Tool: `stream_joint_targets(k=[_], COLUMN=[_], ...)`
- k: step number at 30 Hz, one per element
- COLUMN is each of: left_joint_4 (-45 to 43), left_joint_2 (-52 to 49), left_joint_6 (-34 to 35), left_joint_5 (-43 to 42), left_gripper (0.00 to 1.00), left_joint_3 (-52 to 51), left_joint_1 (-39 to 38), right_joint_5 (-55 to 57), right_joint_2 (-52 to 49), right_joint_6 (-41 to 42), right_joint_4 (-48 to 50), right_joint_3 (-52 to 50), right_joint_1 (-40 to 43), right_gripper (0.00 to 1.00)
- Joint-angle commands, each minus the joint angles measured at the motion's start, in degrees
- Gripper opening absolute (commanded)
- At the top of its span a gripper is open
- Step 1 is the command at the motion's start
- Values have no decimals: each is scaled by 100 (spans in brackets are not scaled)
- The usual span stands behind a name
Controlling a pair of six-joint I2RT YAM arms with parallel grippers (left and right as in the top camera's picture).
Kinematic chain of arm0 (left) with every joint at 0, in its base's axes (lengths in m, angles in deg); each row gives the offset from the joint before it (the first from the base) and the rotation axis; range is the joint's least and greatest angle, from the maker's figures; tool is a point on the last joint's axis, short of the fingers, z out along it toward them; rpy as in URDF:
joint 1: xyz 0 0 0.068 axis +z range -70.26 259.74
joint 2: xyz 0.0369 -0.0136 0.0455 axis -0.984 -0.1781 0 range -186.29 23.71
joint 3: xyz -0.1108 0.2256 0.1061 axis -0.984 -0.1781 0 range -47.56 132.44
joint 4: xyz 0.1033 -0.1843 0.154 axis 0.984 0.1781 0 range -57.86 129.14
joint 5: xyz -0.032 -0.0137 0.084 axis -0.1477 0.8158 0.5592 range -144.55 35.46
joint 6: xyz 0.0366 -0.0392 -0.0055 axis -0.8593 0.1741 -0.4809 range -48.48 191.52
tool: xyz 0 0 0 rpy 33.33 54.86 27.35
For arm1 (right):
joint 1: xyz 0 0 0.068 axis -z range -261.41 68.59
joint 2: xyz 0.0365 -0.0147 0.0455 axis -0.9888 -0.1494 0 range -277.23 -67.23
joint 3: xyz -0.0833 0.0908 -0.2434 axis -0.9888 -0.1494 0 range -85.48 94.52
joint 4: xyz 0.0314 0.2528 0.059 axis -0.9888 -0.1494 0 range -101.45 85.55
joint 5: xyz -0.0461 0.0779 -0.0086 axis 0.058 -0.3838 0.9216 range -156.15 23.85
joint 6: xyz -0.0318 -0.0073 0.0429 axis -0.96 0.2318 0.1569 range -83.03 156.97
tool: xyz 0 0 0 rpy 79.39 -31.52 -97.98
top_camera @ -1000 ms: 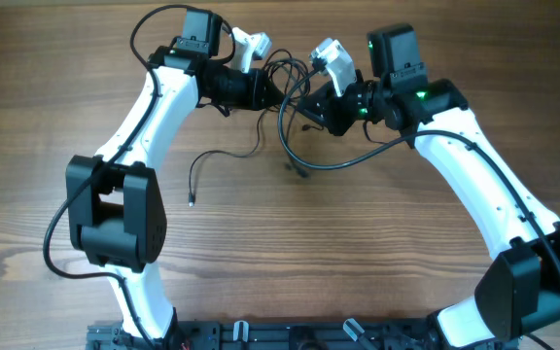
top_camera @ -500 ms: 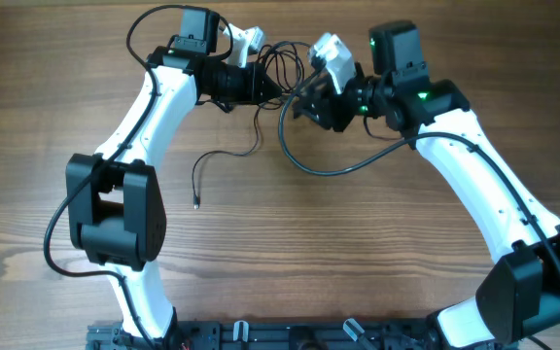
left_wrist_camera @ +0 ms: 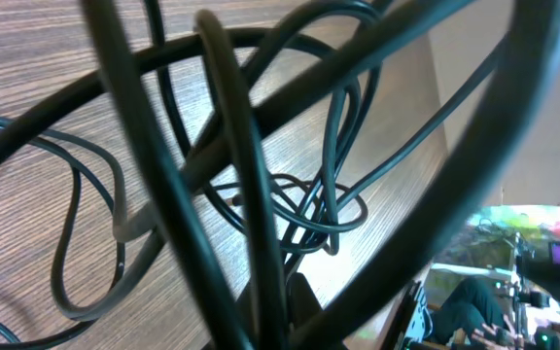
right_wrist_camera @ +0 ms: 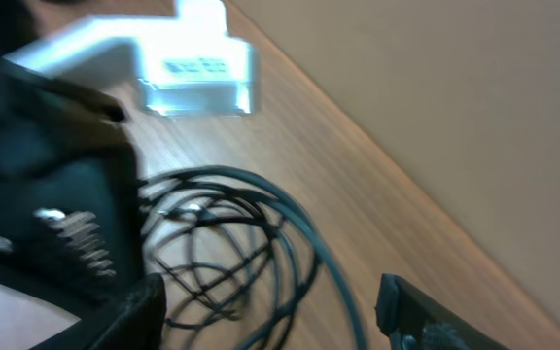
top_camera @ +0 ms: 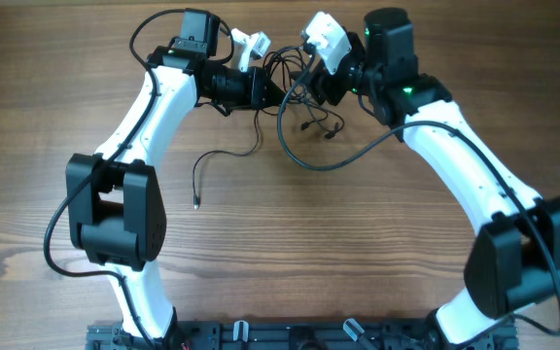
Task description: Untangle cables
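Note:
The cables [top_camera: 294,76] are thin black cords bunched in a tangle at the back middle of the table. A loose end [top_camera: 198,181] with a small plug lies to the left. My left gripper [top_camera: 268,91] is shut on strands of the cables at the tangle's left side. In the left wrist view the cords [left_wrist_camera: 261,156] cross right in front of the lens above the gripper [left_wrist_camera: 278,316]. My right gripper [top_camera: 311,86] is open at the tangle's right side. In the right wrist view, cable loops [right_wrist_camera: 224,233] lie between its spread fingers [right_wrist_camera: 408,309].
Wooden table [top_camera: 358,253] all around. The left wrist's white camera housing [right_wrist_camera: 194,60] sits close behind the tangle in the right wrist view. Two small plug ends [top_camera: 317,127] dangle or rest just in front of the tangle. The table's far edge [right_wrist_camera: 387,165] runs near the right gripper.
My right gripper has opened and let go of the cable, swinging back. The freed plug ends dropped down. The left gripper kept its hold.

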Motion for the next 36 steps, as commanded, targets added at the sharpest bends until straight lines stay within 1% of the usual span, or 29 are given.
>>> stream_joint_targets(k=[1, 2, 3, 4, 5, 10, 14, 18, 21, 23, 27, 29, 32, 34, 36], left_joint_4=[42, 52, 55, 55, 55, -72, -227, -199, -155, -114, 44, 107, 125, 116, 111], left_joint_2=[-44, -44, -44, -46, -46, -46, -46, -46, -46, -46, -46, -46, -46, -46, -46], left_joint_6=[-323, -354, -348, -345, -323, 205, 859, 1128, 1331, 1327, 1329, 1327, 1335, 1482, 1504], left_joint_5=[-310, -354, -365, -363, -339, 227, 608, 1056, 1360, 1515, 1952, 2142, 2330, 2520, 2599], left_gripper=[4, 4, 4, 4, 4, 4, 4, 4, 4, 4, 4, 4, 4, 4, 4], left_joint_3=[66, 66, 66, 66, 66, 66, 66, 66, 66, 66, 66, 66, 66, 66, 66], left_joint_1=[26, 26, 26, 26, 26, 61, 160, 236, 295, 317, 330, 339, 343, 369, 400], right_joint_5=[431, 426, 426, 417, 404, 251, 254, 254, 254, 251, 138, -461, -1862, -2903, -3543], right_joint_2=[-348, -396, -413, -411, -385, 278, 1019, 1436, 1604, 1639, 1639, 1639, 1639, 1639, 1639], right_joint_6=[-358, -356, -343, -306, -173, 850, 1526, 2124, 2675, 3060, 4181, 4457, 4478, 4533, 4833], right_joint_4=[293, 328, 334, 330, 341, 372, 249, 50, -118, -160, -149, -61, 232, 503, 699], right_joint_3=[11, 11, 11, 11, 13, 13, 13, 13, 13, 13, 13, 13, 13, 13, 13], right_joint_1=[9, 9, 9, 0, -2, 44, 205, 466, 813, 1102, 1921, 2378, 3016, 3451, 3801], right_gripper=[70, 63, 43, 14, 4, 4, 4, 4, 4, 4, 4, 4, 4, 4, 4])
